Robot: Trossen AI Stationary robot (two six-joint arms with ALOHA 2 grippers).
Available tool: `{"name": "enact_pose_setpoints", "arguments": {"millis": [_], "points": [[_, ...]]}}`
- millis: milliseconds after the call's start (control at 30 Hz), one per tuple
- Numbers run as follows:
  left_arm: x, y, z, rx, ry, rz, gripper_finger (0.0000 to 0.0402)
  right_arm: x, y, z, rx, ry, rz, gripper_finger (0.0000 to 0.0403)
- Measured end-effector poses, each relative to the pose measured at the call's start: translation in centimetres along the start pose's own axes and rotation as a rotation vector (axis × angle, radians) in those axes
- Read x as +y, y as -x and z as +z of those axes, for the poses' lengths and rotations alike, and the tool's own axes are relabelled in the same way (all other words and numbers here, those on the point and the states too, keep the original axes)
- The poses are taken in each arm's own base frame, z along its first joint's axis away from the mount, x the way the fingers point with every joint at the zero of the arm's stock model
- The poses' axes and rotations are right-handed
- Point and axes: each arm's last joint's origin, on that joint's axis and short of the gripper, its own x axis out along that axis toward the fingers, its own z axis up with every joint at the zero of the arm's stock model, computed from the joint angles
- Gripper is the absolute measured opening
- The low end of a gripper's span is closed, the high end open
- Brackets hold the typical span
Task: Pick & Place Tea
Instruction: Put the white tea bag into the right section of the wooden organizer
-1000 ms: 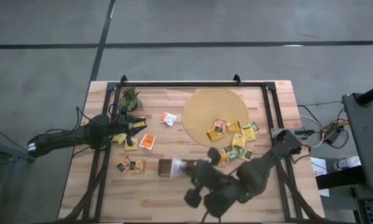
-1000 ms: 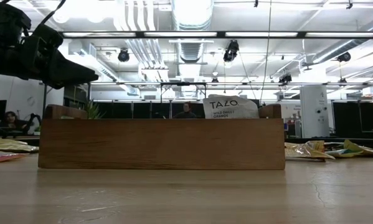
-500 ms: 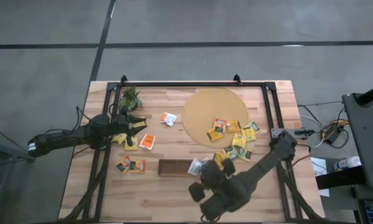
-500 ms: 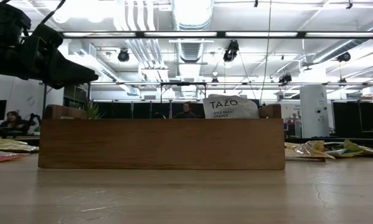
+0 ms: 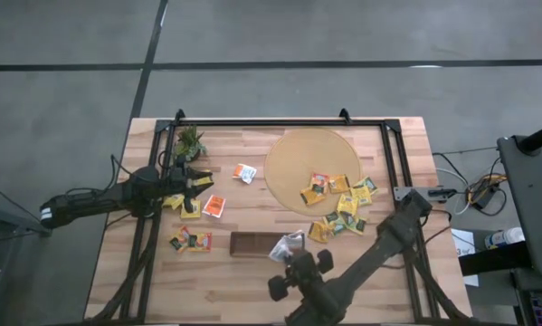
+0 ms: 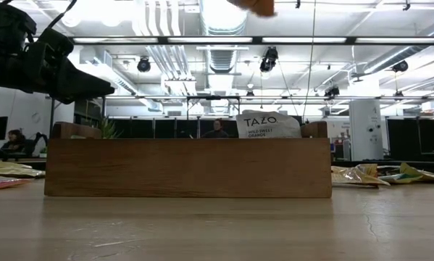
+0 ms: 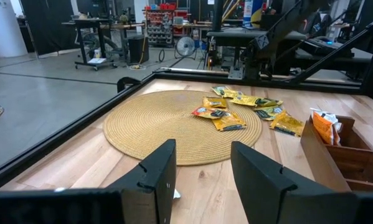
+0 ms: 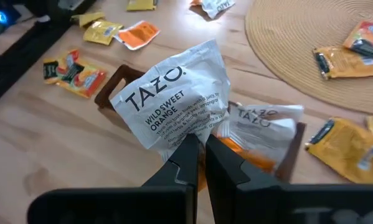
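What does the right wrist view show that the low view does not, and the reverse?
Only the right wrist view: the right pincer shut on a white tea sachet, and the round mat. Only the low view: the ceiling lights. Both: the brown tray and a second sachet standing in it.

Round mat, green plant, brown tray on table

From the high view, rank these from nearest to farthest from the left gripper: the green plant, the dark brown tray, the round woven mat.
Measured from the left gripper, at the table's left side:
1. Green plant, just beyond the gripper at the far-left corner.
2. Dark brown tray, toward the table's middle, on the near side.
3. Round woven mat, farthest, on the far right half.
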Motion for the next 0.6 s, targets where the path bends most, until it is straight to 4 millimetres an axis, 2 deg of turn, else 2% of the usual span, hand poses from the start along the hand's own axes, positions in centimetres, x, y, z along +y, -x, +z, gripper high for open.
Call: {"name": "enact_pose_setpoints", "arguments": {"millis": [167,367,500,600], "points": [[0.0,0.0,0.0,0.000,0.000,0.000,0.0147,0.2,-1.3,-1.9,-0.094,-0.043,0.010,0.0011],[0.0,0.0,0.0,0.000,0.000,-0.001,0.0147,0.2,-4.0,-5.0,-0.182,-0.100,0.001,0.0011],[0.0,0.0,0.0,0.000,0.000,0.000,0.0147,-0.1,-5.5,-6.9,-0.198,-0.132,-0.017,0.0011],[0.0,0.0,0.0,0.000,0.000,0.000,0.0147,-0.2,-5.9,-7.3,-0.184,-0.133,-0.036,0.0011]]}}
